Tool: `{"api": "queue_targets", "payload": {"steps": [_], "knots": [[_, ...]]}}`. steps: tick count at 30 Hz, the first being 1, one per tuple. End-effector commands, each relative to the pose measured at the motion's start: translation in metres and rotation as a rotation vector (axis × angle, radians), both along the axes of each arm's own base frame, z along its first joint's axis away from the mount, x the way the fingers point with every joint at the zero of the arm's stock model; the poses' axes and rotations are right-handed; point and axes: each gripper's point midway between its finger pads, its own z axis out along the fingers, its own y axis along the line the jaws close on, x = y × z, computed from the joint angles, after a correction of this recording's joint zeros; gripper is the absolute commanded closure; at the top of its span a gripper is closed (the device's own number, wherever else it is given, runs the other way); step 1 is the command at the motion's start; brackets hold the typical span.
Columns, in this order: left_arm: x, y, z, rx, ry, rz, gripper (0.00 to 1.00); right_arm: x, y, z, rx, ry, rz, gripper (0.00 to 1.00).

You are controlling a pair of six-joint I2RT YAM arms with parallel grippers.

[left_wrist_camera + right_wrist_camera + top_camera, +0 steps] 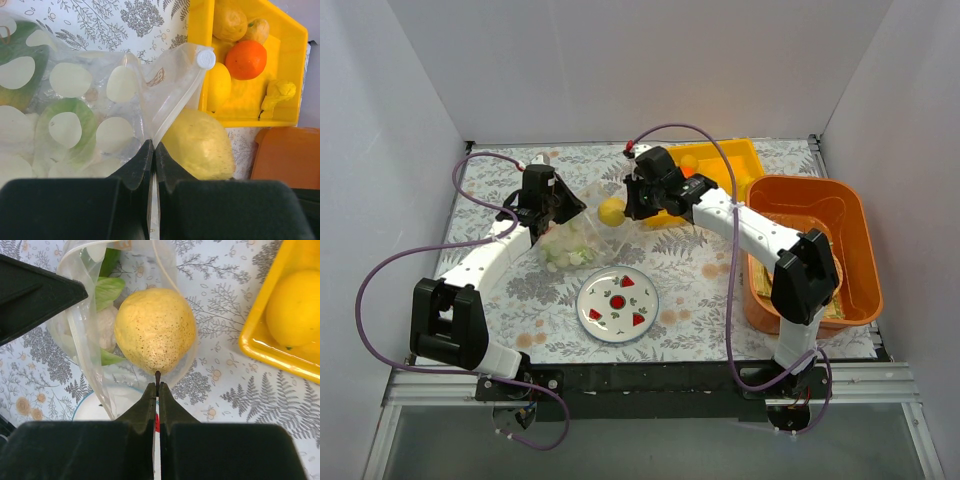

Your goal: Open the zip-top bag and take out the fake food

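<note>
1. Clear plastic zip-top bag (568,240) is sitting just behind the white plate (617,305), with pale green-white slices (70,80) inside.
2. My left gripper (151,146) is pinching the bag's film, jaws fully closed on it.
3. My right gripper (157,386) is clamping tight on the stem of a yellow speckled fruit (155,330) at the bag's mouth.
4. Orange fruit (246,59) is lying in the yellow tray (292,55).

An overhead camera looked down on the fern-printed table (700,295); both close wrist cameras shared the speckled yellow plastic fruit (155,330).
</note>
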Motion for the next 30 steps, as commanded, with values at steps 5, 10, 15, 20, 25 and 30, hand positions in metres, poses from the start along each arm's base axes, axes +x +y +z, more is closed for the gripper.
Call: {"api": "queue_targets", "payload": {"steps": [5,10,15,20,25,30], "knots": [[0.007,0.004,0.024,-0.015,-0.055,0.008,1.00,0.044,-0.085,0.059,-0.047,-0.151,-0.202,0.99],[0.005,0.002,0.029,-0.025,-0.063,-0.001,1.00,0.085,-0.153,0.053,-0.142,-0.178,-0.400,0.99],[0.002,-0.002,0.035,-0.045,-0.071,-0.021,1.00,0.120,-0.198,0.045,-0.241,-0.209,-0.561,0.99],[0.000,-0.004,0.037,-0.055,-0.074,-0.035,1.00,0.149,-0.219,0.025,-0.333,-0.191,-0.638,0.89],[-0.002,-0.006,0.035,-0.062,-0.066,-0.050,1.00,0.160,-0.216,0.009,-0.344,-0.163,-0.629,0.56],[-0.003,-0.008,0.033,-0.067,-0.064,-0.058,1.00,0.156,-0.208,0.006,-0.325,-0.134,-0.599,0.35]]}}
